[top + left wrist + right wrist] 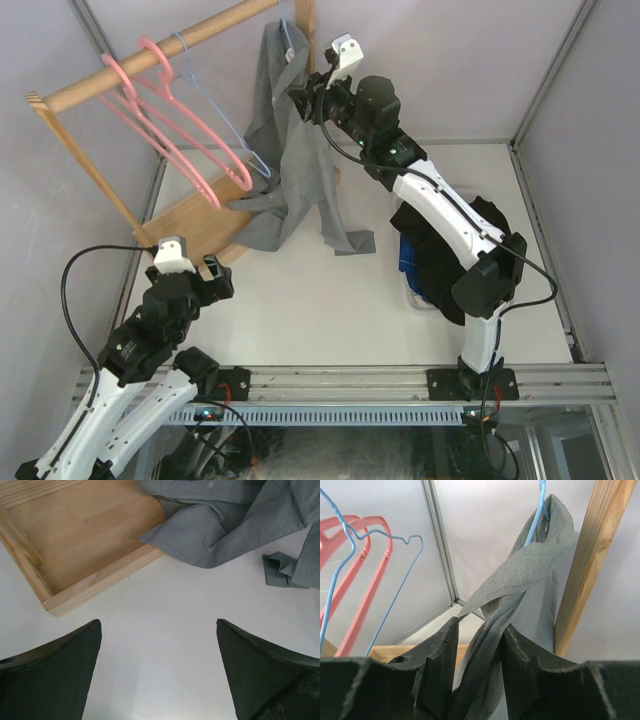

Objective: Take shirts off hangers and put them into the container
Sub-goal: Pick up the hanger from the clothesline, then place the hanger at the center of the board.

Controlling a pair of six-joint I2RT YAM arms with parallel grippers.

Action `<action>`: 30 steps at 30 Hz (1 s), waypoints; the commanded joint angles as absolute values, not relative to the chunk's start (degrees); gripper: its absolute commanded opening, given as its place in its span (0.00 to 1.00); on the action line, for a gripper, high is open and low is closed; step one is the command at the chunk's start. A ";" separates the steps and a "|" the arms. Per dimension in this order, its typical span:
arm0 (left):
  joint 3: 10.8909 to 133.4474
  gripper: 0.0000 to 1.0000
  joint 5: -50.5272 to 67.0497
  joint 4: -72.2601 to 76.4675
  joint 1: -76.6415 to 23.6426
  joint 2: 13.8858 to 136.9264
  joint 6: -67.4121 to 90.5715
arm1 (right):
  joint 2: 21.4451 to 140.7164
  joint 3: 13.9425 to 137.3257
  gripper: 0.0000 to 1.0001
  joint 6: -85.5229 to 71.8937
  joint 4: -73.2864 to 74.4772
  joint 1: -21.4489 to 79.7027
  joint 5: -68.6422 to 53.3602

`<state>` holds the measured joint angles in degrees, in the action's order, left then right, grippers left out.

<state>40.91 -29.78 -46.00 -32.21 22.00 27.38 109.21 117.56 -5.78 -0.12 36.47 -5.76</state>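
Observation:
A grey shirt (290,170) hangs from a light-blue wire hanger (536,515) on the wooden rack, its sleeves trailing on the table (215,540). My right gripper (300,100) is up at the shirt's shoulder. It is shut on a twisted band of the grey cloth (540,560), which runs between its dark fingers (440,665). My left gripper (157,622) hovers open and low over the bare table near the rack's base, holding nothing. The white container (412,298) sits under the right arm, with a black shirt (440,260) and a blue plaid one (405,255) in it.
Two pink hangers (170,130) and a light-blue wire hanger (225,125) hang bare on the rack's bar (160,55). The rack's wooden base (85,535) lies ahead of the left gripper. An upright post (590,565) stands right beside the grey shirt. Walls close the table's sides.

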 commanded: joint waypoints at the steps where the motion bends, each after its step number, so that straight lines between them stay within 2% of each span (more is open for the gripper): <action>1: 39.99 1.00 -29.97 -44.65 -31.66 21.69 26.89 | 103.82 117.03 0.00 -5.93 -9.98 36.54 -7.92; 18: 39.98 1.00 -29.96 -44.62 -31.64 21.94 26.89 | 94.11 106.40 0.00 -8.00 -17.27 36.65 -6.17; 23: 39.99 1.00 -30.11 -44.70 -31.62 21.88 27.00 | 86.73 93.54 0.00 -9.76 -20.31 37.06 -5.62; 30: 40.07 1.00 -29.11 -44.28 -31.57 22.86 26.71 | 75.71 76.15 0.00 -15.17 -17.30 37.18 -4.45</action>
